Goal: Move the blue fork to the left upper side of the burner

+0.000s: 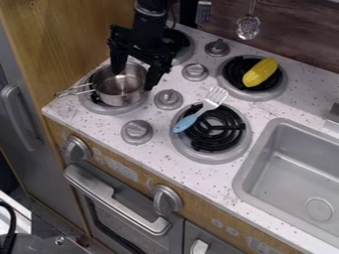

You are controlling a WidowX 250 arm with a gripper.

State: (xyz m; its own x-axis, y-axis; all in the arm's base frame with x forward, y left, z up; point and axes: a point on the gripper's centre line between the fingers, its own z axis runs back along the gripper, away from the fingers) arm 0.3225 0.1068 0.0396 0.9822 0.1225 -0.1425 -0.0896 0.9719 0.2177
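My gripper [136, 74] hangs at the upper left over a metal pot, with its two fingers apart and nothing seen between them. The blue fork [191, 119], with a blue handle and pale metallic tines, lies diagonally across the upper left part of the front right burner [228, 143]. Its tines point up and right past the burner's rim, and its handle end rests at the left rim. The fork is to the right of and below my gripper, apart from it.
The metal pot [120, 92] stands on the front left burner, its handle pointing left. A yellow corn [260, 72] lies on the back right burner. Several knobs [168, 98] rise between the burners. The sink [298, 173] is at the right; utensils [248, 26] hang at the back wall.
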